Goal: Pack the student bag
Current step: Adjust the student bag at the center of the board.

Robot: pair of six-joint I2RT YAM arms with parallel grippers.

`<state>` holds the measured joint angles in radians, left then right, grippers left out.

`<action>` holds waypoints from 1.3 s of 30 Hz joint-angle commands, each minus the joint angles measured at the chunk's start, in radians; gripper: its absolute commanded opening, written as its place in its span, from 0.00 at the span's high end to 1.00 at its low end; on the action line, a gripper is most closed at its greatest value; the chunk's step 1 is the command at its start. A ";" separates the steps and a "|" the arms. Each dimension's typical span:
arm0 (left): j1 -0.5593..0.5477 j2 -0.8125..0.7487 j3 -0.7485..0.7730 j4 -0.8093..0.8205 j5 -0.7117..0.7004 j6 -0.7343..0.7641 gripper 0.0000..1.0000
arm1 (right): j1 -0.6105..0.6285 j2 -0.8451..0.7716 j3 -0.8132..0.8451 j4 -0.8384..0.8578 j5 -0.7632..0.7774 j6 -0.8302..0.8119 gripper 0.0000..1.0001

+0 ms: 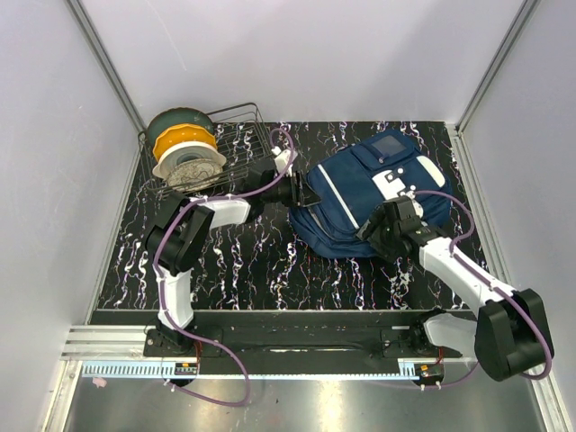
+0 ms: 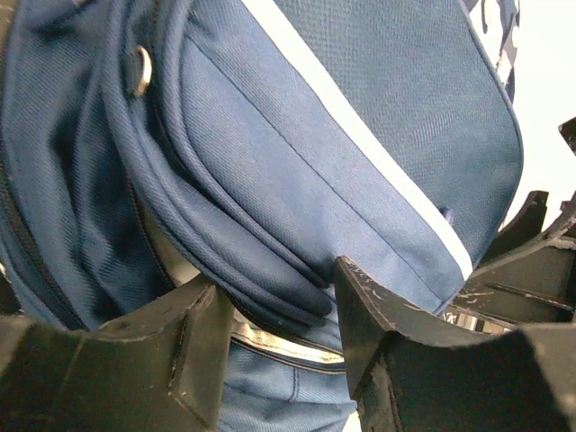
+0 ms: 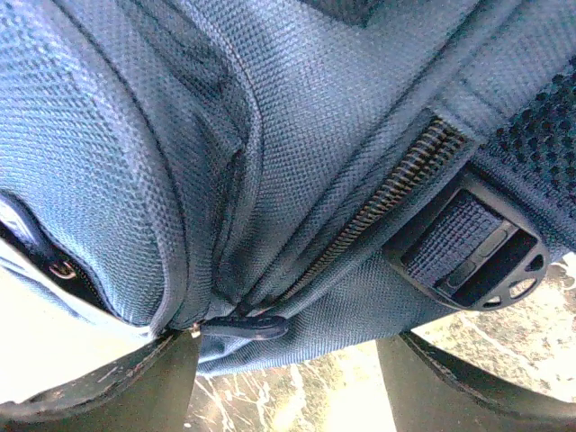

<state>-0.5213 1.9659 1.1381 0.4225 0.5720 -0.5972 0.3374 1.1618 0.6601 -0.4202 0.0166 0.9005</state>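
Note:
The student bag (image 1: 378, 189), navy with white stripes and patches, lies flat on the black marbled table (image 1: 243, 261), right of centre. My left gripper (image 1: 300, 192) is at its left edge. In the left wrist view the left gripper (image 2: 274, 288) is half closed, with folds of the student bag (image 2: 297, 171) and a zip seam filling the gap. My right gripper (image 1: 376, 225) is at the bag's near edge. In the right wrist view the right gripper (image 3: 288, 360) stands wide, straddling the bag's hem (image 3: 360, 297) beside a dark zip pull (image 3: 243, 326) and a strap buckle (image 3: 477, 261).
A wire basket (image 1: 236, 110) stands at the back left, holding plates and bowls in green, orange and white. White walls close in the table at the back and on both sides. A metal rail runs along the near edge.

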 commanded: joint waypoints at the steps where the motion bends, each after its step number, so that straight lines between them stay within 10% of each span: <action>1: -0.091 -0.056 -0.096 0.030 0.074 -0.013 0.51 | -0.015 0.071 0.107 0.078 0.036 -0.106 0.16; 14: -0.266 -0.254 -0.334 0.102 -0.015 -0.088 0.64 | -0.051 -0.006 0.168 -0.017 0.079 -0.141 0.11; 16: -0.269 -0.304 -0.377 0.089 -0.049 -0.090 0.60 | -0.051 -0.031 0.147 -0.032 0.075 -0.109 0.07; 20: -0.267 -0.477 -0.361 -0.089 -0.142 0.015 0.17 | -0.051 -0.163 0.059 -0.045 0.072 -0.003 0.00; 24: -0.232 -0.555 -0.264 -0.241 -0.233 0.115 0.03 | -0.051 -0.344 -0.060 0.001 0.065 0.126 0.00; 29: -0.105 -0.475 -0.147 -0.295 -0.193 0.180 0.01 | -0.051 -0.511 -0.125 0.032 0.164 0.247 0.00; 39: 0.052 -0.153 0.168 -0.297 -0.015 0.270 0.01 | -0.051 -0.335 -0.057 0.060 0.188 0.292 0.00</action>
<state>-0.4984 1.7348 1.1923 0.1398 0.4648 -0.4088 0.2916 0.7807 0.5449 -0.4122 0.1898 1.1767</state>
